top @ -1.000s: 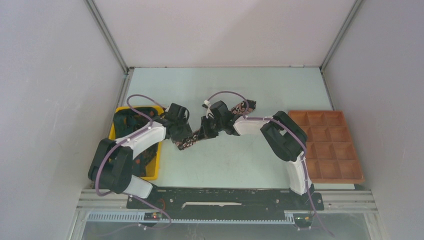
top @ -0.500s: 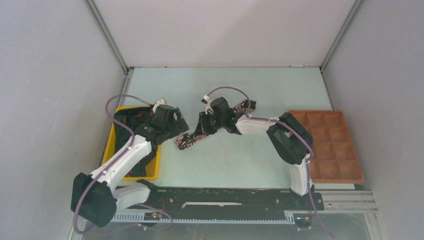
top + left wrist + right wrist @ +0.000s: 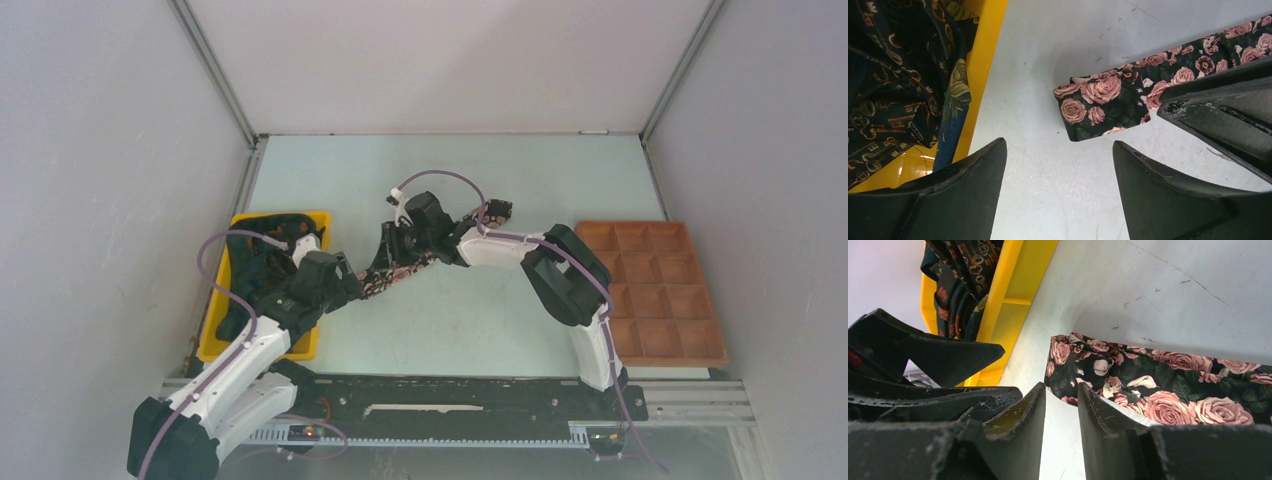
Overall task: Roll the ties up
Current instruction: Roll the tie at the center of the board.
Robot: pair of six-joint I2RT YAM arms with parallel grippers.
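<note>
Matt cloth tie [image 3: 1108, 102], glossy yellow plastic bin [image 3: 985, 65], scuffed smooth table [image 3: 1048, 165]

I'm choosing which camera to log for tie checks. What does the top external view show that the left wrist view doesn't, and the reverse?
Only the top external view shows the orange compartment tray at far right and the rose tie running diagonally away to its far end. Only the left wrist view shows the prints: pink roses on that tie, gold patterns on the dark ties in the bin. Both show the yellow bin, the rose tie's near end lying on the table, and the left gripper open with nothing between its fingers.
</note>
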